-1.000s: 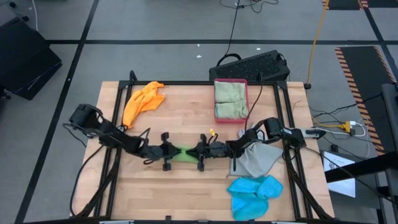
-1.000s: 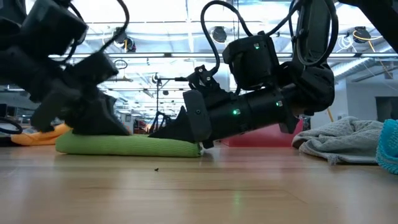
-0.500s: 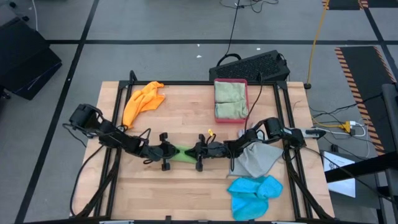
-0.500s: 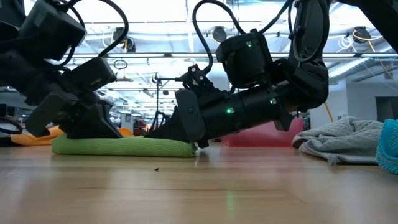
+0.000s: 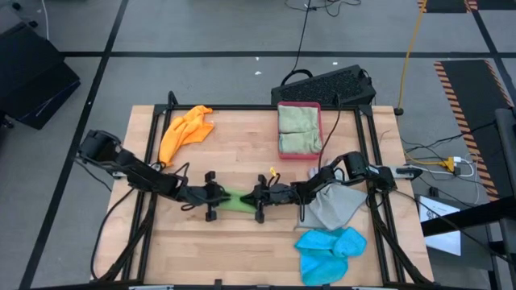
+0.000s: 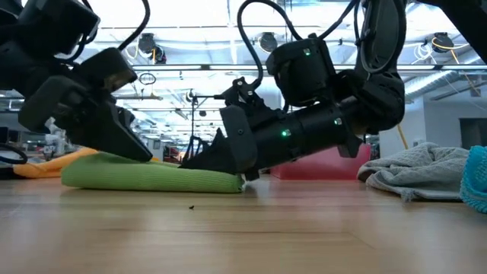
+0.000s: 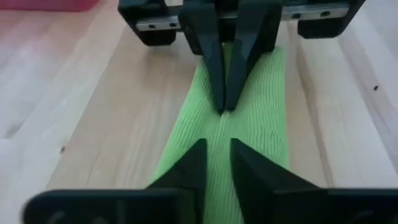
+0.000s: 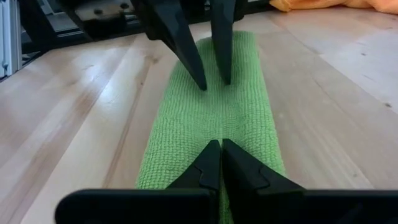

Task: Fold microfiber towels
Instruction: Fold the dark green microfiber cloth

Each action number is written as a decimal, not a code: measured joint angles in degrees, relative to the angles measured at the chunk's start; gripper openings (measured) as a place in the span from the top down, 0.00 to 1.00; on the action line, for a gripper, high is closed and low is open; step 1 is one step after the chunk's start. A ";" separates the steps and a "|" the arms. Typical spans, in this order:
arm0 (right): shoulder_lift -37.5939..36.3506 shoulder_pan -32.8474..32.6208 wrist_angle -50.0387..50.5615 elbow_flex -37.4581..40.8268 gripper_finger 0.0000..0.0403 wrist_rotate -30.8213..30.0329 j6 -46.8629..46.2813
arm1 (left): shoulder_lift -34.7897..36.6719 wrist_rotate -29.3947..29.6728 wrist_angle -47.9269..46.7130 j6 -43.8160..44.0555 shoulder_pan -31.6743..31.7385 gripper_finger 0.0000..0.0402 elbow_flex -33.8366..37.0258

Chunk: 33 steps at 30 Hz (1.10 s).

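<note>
Two sage towels (image 5: pixel 298 131) lie folded in the tray (image 5: pixel 299 105). Beside it, the green towel (image 5: pixel 236 200) is a narrow strip: right hand (image 5: pixel 260 197) clenched on one end, left hand (image 5: pixel 214 198) slightly parted over the other. Orange (image 5: pixel 184 130), grey (image 5: pixel 337 206) and blue (image 5: pixel 329 250) towels lie crumpled, unfolded.

The bright green towel (image 8: pixel 208 118) at centre frame is soft cloth with a fine ribbed, matt pile. The desk (image 5: pixel 242 250) is pale wood, smooth, with a light sheen. The grey towel (image 6: pixel 415 171) at right looks nubbly. The tray (image 5: pixel 299 105), upper centre, is smooth pink-red plastic.
</note>
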<state>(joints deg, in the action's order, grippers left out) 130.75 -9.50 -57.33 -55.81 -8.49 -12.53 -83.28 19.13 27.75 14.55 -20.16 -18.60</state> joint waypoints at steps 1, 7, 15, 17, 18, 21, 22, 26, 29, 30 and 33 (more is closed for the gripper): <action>0.01 0.00 -0.15 0.00 0.98 0.00 0.00 | 0.58 0.01 -0.77 0.01 0.00 0.79 -0.01; 0.01 0.01 -1.18 0.00 0.98 0.58 -0.07 | 1.29 0.00 -9.52 2.78 0.00 0.69 -0.03; -0.38 0.02 -2.17 0.00 0.98 1.31 -0.07 | 1.24 -0.19 -14.69 7.10 -1.07 0.73 -0.29; -1.09 0.02 -1.47 0.00 0.98 1.53 -0.02 | 1.24 -0.19 -15.00 7.05 -1.55 0.74 -0.29; -1.70 0.02 -0.59 0.00 0.98 1.72 0.01 | 1.27 -0.19 -15.06 7.04 -1.67 0.74 -0.28; -3.68 0.04 2.88 0.04 0.98 2.60 0.24 | 1.29 -0.19 -15.12 7.02 -1.75 0.75 -0.25; -4.44 0.04 4.13 0.04 0.98 2.71 0.57 | 1.29 -0.21 -15.12 7.02 -1.75 0.75 -0.25; -7.52 0.00 9.46 0.11 0.98 2.98 0.92 | 1.29 -0.29 -15.10 7.02 -1.77 0.75 -0.20; -9.83 -0.02 14.83 0.13 0.98 3.02 1.22 | 1.29 -0.36 -15.06 6.99 -1.77 0.75 -0.18; -10.51 -0.08 16.75 0.13 0.98 2.99 1.22 | 1.29 -0.37 -15.06 6.99 -1.77 0.75 -0.18; -11.76 -0.49 20.41 0.07 0.98 2.75 1.22 | 1.27 -0.47 -14.69 6.53 -1.77 0.75 -0.18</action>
<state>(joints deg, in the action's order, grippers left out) 118.99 -9.98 -36.92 -55.75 -5.75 -11.31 -82.02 18.66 13.05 21.08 -21.93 -18.79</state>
